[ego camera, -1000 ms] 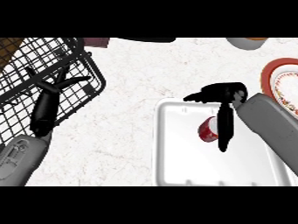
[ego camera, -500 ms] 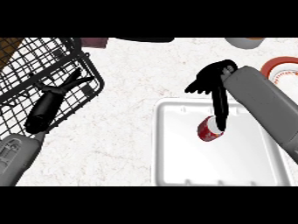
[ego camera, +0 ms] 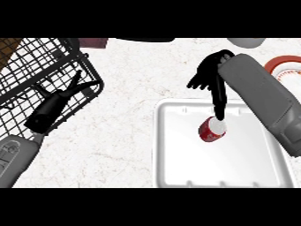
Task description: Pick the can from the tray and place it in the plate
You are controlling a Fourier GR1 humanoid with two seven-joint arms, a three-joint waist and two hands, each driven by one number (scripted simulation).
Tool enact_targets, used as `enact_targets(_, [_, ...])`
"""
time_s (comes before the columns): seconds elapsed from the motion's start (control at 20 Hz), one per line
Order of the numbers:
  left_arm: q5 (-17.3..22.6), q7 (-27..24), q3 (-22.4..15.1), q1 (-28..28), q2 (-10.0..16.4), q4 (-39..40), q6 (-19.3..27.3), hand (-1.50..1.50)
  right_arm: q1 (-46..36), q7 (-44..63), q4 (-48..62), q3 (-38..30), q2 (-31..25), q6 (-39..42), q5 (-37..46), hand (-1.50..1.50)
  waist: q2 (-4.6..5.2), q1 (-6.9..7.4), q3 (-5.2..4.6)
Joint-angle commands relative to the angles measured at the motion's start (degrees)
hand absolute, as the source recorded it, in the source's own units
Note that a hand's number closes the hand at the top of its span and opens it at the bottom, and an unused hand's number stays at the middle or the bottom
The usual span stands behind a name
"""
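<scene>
One red can (ego camera: 212, 130) lies in the white tray (ego camera: 178, 170), not lifted yet. My right hand (ego camera: 209, 78) hangs over it, fingers (ego camera: 218, 105) spread wide, one perhaps touching its top. Grasp and carry to the plate (ego camera: 288, 69) remain.

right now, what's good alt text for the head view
The right robot hand hangs open over a white tray, one fingertip reaching down to the red can lying in it. A red-rimmed plate shows at the right edge, partly hidden by the grey forearm. The left robot hand rests open over a black wire basket at left.
</scene>
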Motion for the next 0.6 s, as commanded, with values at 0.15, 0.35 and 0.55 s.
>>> enact_targets(0.15, [4.5,4.7,3.0,-0.6,-5.8,-8.6,3.5,0.0,-0.9,-1.9,4.3,1.4,2.5,5.8,2.3,-1.5,-0.96,-0.56,0.57])
enact_targets(0.35, [2.9,2.9,3.2,1.6,-6.7,-7.8,4.4,0.0,0.5,-5.0,4.0,3.4,3.2,7.3,5.3,-1.5,-0.8,-1.2,0.54])
enact_targets(0.55, [3.6,4.0,4.4,3.6,-5.1,-11.0,2.8,0.0,0.9,-5.5,5.8,4.0,5.2,7.9,6.2,-1.5,-1.07,-0.99,0.53])
